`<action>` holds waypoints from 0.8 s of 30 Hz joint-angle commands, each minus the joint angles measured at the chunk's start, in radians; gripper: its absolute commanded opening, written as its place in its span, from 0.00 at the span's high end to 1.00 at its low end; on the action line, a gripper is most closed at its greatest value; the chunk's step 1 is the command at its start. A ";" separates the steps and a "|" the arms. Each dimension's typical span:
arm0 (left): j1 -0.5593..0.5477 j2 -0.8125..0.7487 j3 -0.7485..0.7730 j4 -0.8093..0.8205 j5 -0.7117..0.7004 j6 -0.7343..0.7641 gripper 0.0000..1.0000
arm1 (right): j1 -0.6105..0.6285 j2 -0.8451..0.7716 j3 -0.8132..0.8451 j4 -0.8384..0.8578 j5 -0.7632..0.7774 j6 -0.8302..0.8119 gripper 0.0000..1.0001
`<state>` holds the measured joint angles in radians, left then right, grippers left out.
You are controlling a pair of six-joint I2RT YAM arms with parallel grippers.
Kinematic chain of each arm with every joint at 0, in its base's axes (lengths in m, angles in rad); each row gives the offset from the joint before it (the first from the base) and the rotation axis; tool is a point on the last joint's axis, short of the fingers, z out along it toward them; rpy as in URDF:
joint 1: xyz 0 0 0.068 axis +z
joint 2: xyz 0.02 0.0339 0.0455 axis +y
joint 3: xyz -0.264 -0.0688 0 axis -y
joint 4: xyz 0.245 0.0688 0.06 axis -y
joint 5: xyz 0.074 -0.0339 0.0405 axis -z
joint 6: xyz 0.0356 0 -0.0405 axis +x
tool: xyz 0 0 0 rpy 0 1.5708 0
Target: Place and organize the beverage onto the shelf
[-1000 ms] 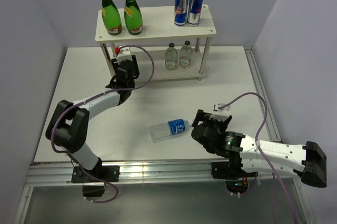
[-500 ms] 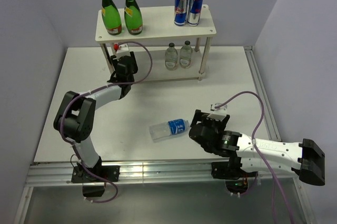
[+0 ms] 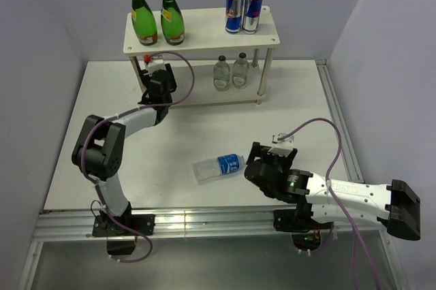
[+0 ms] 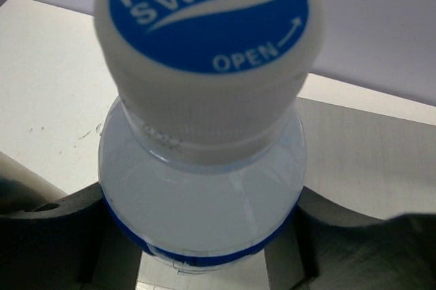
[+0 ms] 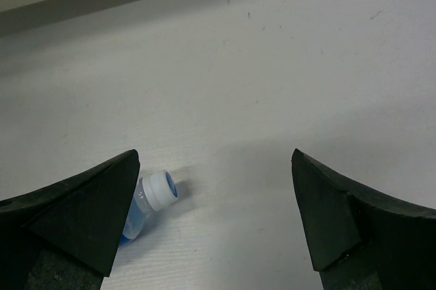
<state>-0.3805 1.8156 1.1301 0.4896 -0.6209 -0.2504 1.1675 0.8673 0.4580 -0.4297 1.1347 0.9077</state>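
Observation:
My left gripper reaches to the left end of the cream-white shelf, by its lower board. It is opening around an upright clear bottle with a blue-and-white cap, the blue-banded body between the fingers. In the top view the gripper hides that bottle. A second blue-label bottle lies on its side on the table; its cap shows beside my open right gripper. Two green bottles stand on the top board and two pale clear bottles on the lower board.
Two blue-and-silver cans stand at the right of the top board. The shelf's thin legs stand at its corners. A metal rail runs along the table's right edge. Walls close in on three sides.
My left gripper has moved farther toward the shelf's left end with the bottle in it. My right gripper held still. The lying bottle has not moved.

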 commanded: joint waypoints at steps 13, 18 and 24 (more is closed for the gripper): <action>-0.003 -0.085 0.008 0.127 0.012 -0.017 0.01 | 0.004 0.002 0.041 0.017 0.028 0.011 0.00; -0.031 -0.105 -0.006 0.109 -0.013 0.003 0.01 | 0.004 -0.007 0.038 0.019 0.027 0.011 0.00; -0.061 -0.148 -0.039 0.073 -0.017 -0.016 0.01 | 0.004 -0.019 0.031 0.020 0.025 0.010 0.00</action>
<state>-0.4236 1.7588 1.0855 0.4927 -0.6178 -0.2523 1.1671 0.8650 0.4583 -0.4294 1.1347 0.9077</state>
